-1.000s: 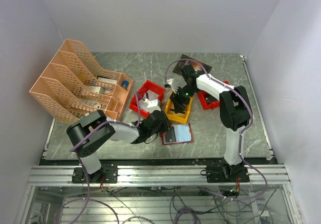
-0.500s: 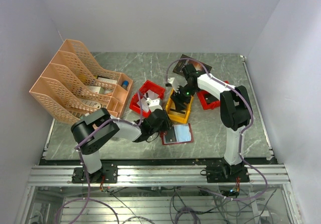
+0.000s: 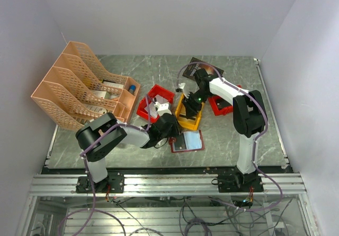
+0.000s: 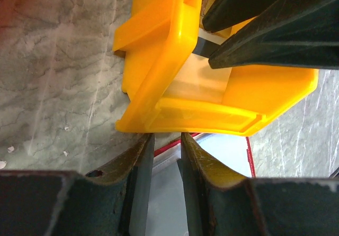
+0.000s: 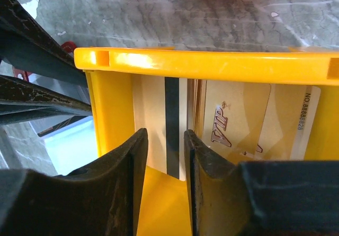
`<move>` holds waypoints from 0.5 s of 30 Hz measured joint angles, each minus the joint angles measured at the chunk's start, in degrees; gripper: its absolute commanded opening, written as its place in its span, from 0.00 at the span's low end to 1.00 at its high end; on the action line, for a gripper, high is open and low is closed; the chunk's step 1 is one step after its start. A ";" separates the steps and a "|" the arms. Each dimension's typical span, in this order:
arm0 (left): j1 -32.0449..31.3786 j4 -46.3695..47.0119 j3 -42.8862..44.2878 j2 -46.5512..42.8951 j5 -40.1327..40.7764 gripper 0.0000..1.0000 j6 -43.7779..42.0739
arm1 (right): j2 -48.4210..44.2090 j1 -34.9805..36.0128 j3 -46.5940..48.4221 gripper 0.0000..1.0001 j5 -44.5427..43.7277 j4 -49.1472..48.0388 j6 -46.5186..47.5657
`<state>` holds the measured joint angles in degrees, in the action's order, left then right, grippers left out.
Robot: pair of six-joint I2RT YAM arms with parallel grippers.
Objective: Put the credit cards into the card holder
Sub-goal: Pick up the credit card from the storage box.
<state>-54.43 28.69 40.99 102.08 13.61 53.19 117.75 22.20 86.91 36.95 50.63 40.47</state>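
Where the grey marbled tabletop [image 3: 228,141] comes nearest the arm bases, a small dark-red folding card holder [image 3: 188,141] is seen lying open, its pale bluish pockets turned up. At its left edge the left arm's fingers [image 4: 139,183] are held only narrowly apart. The holder's red rim and pale lining are seen in and just past the gap, but whether that edge is pinched cannot be told.

Just beyond the holder, a bright yellow plastic bin [image 3: 186,123] is set. The right arm's fingers [image 5: 127,183] are lowered into it, likewise with a slim gap. A whitish credit card with a dark stripe [image 5: 156,125] is framed between their tips, but a grip on it cannot be confirmed. Beside it in the same bin a pale credit card printed VIP [image 5: 233,119] is laid, with a pale numbered card [image 5: 308,125] partly covered behind it.

The yellow bin is flanked by a red plastic bin on the left [image 3: 161,89] and a second red bin on the right [image 3: 218,109]. Farther back, a dark booklet with an orange glow [image 3: 206,66] is placed near the far edge. An orange mesh file rack [image 3: 69,88] is stood at the far left.
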 measured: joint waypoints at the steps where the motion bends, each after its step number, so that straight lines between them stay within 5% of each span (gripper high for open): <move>1: 0.02 -0.02 0.00 0.02 -0.13 0.38 -0.09 | 0.00 -0.15 0.17 0.27 0.26 0.13 0.07; 15: 1.03 -1.49 0.52 0.37 -2.38 0.37 -0.96 | 0.00 -0.59 2.08 0.18 7.15 4.20 0.68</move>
<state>-53.41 27.20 41.52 102.45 11.22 52.23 117.75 21.61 88.99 44.10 54.83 41.15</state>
